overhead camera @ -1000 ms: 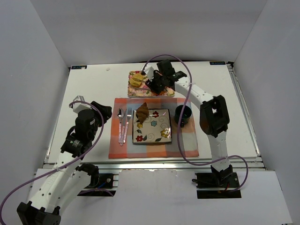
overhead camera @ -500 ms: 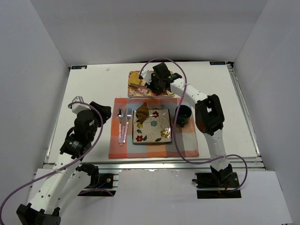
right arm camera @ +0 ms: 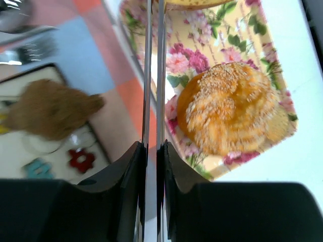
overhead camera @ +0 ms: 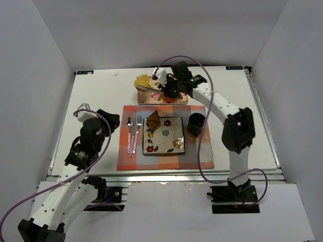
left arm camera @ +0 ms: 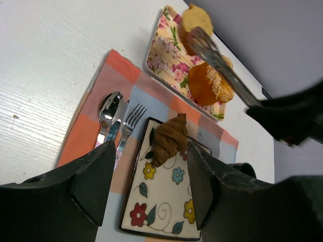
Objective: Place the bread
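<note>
Gripping the tongs (overhead camera: pixel 155 86), the right jaws are holding the bread (overhead camera: pixel 144 80) out beyond their tips, above the floral tray (overhead camera: pixel 146 99). From these jaws the plate (overhead camera: pixel 166 138) is lying back toward the arm bases, while the left jaws are standing open, well apart.

Your right gripper (overhead camera: pixel 170 86) now sits higher over the tray (overhead camera: pixel 151 97) than it did half a second ago, when it was pressed low towards the tray's left end. The tongs (overhead camera: pixel 153 86) it clamps are now closed on a piece of bread (overhead camera: pixel 143 80). That piece is up off the tray and hangs over its far left corner, no longer lying on the tray's left end where you saw it a second ago. The right arm (overhead camera: pixel 241 132) has swung its elbow out to the right. The cup (overhead camera: pixel 197 122), which the arm didn't cover before either, shows with the arm's cable across its edge.
</note>
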Controlling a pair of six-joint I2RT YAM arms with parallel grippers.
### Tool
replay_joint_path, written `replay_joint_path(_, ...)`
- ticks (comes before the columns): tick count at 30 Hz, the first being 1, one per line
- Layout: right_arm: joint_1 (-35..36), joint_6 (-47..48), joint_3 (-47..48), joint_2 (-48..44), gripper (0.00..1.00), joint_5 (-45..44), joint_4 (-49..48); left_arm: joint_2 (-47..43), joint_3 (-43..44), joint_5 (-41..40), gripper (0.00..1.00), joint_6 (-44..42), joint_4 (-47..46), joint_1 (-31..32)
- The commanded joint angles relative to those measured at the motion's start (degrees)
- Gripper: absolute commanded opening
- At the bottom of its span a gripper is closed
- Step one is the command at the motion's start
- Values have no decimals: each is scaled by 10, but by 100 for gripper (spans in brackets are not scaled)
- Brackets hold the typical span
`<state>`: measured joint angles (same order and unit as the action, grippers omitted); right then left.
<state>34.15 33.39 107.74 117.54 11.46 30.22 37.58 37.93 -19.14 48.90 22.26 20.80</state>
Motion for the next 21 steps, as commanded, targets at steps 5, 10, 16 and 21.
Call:
replay_joint_path(5, 1, -19, -208, -274, 6, 94, 18, -15, 16, -18, 69, -8, 6, -2)
replay_joint_path(10, 1, 15, -429, -479, 6, 117, 46, -18, 7, -13, 70, -8, 0, -3)
replay_joint_path(16, 1, 16, -519, -586, 7, 86, 114, -3, 1, 9, 70, -11, -22, -3)
replay_joint_path(21, 2, 26, -561, -617, 12, 57, 117, 14, 2, 17, 70, -17, -40, -3)
